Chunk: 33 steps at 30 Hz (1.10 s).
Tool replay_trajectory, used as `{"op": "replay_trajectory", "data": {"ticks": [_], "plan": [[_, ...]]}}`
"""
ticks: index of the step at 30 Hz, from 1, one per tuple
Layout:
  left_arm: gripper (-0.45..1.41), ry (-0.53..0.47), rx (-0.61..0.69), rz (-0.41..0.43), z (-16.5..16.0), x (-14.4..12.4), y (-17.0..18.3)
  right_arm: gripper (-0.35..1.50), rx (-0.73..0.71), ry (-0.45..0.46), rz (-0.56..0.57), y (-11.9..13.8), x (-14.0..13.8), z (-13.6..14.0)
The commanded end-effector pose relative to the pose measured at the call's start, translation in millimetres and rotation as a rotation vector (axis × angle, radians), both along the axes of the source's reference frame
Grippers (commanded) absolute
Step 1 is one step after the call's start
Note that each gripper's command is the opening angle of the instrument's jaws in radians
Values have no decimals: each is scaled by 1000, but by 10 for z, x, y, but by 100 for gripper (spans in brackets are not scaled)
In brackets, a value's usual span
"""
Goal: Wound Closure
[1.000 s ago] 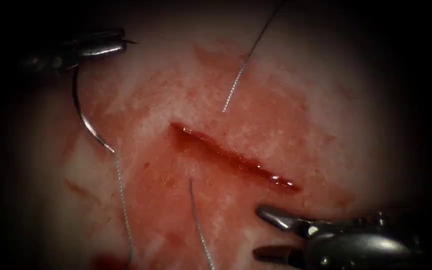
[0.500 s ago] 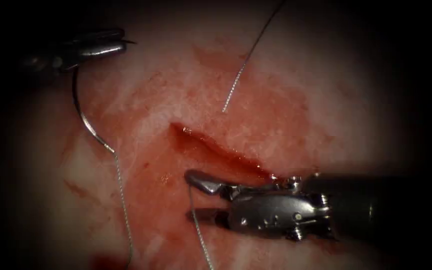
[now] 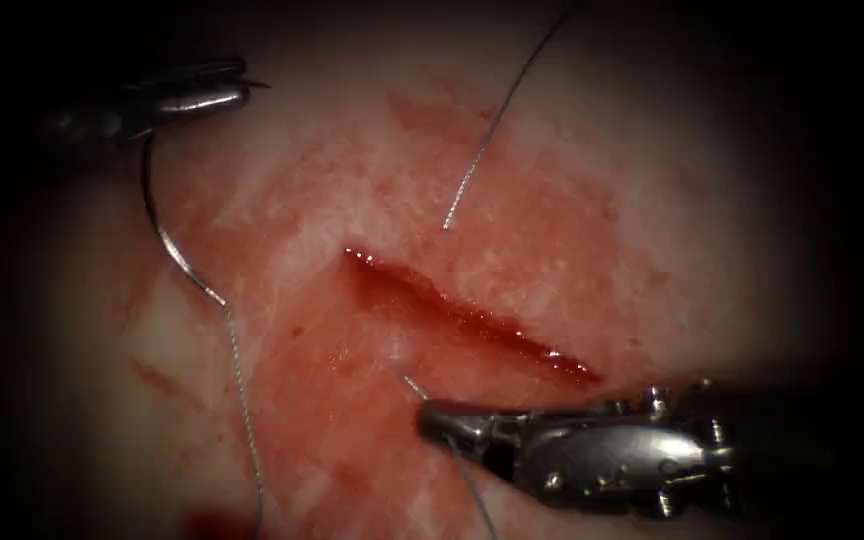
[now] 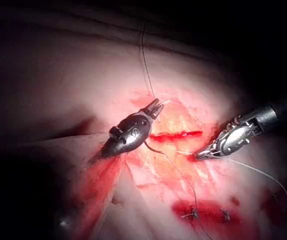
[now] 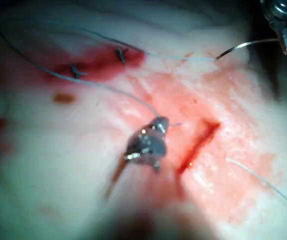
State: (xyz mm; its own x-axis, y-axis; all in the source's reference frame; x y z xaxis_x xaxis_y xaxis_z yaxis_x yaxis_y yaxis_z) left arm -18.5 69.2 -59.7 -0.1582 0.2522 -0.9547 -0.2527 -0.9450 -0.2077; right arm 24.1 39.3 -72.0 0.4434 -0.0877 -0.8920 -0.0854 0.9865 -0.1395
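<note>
Moved: right tool (image 3: 430,423) has pulled back right and down since half a second ago, fingers gone from wide open to closed on the thread (image 3: 410,384) below the cut (image 3: 467,315); left tool unchanged.
Endoscope, left tool (image 3: 237,92): upper left, fingers closed on the needle (image 3: 157,225) near its tip end, point poking out past the fingers.
Endoscope, needle: out of the tissue (image 3: 712,220), hangs off the left tool, curves down on the left side of the cut; thread carries on from its tail toward the lower edge.
Endoscope, thread: one strand leaves the tissue just below the cut and runs into the right tool's fingers, then out below them; another strand (image 3: 482,160) enters the tissue above the cut.
Endoscope, red fluid (image 3: 372,330): spread around the cut.
Left wrist, tools: left tool (image 4: 155,106) at one end of the cut (image 4: 176,135), right tool (image 4: 197,156) closed on thread at the other.
Right wrist, right tool (image 5: 159,122): beside the cut (image 5: 197,145), closed on thread (image 5: 108,90).
</note>
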Motion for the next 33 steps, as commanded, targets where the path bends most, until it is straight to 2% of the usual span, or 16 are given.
{"op": "replay_trajectory", "data": {"ticks": [1,5,6,11,12,15,16,17,18,24,25,28,29,32,33], "plan": [[-35,-1,2,1,6,-5,-5,-35,6,-1,-17,-19,-4,-7],[-35,-1,2,1,6,-6,-5,-35,9,1,-54,-60,-24,-37],[-35,0,2,1,6,-6,-5,-35,10,4,-75,-79,-30,-52],[-35,0,1,0,7,-6,-5,-35,17,6,-138,-118,-31,-87],[-35,0,1,0,7,-6,-5,-35,24,27,-174,-134,-28,-105],[-35,0,1,0,7,-6,-5,-30,28,30,-182,-137,-25,-115],[-35,0,1,0,7,-6,-6,59,27,43,-170,-132,-27,-116],[-35,2,2,2,7,-6,-5,88,25,60,-158,-126,-30,-114],[-35,2,2,2,7,-6,-5,101,23,74,-148,-117,-37,-109],[-35,2,2,2,7,-6,-6,116,18,62,-81,-70,-62,-82],[-35,3,1,1,7,-7,-6,116,16,53,-50,-52,-63,-70],[-35,7,1,1,8,-9,-7,116,6,26,7,-25,-46,-42],[-35,7,1,1,8,-9,-7,116,-4,31,36,-11,-32,-25],[-35,7,1,1,8,-9,-7,116,-9,28,52,1,-15,-8],[-35,7,1,1,8,-9,-7,108,-22,39,60,8,-3,4]]}}
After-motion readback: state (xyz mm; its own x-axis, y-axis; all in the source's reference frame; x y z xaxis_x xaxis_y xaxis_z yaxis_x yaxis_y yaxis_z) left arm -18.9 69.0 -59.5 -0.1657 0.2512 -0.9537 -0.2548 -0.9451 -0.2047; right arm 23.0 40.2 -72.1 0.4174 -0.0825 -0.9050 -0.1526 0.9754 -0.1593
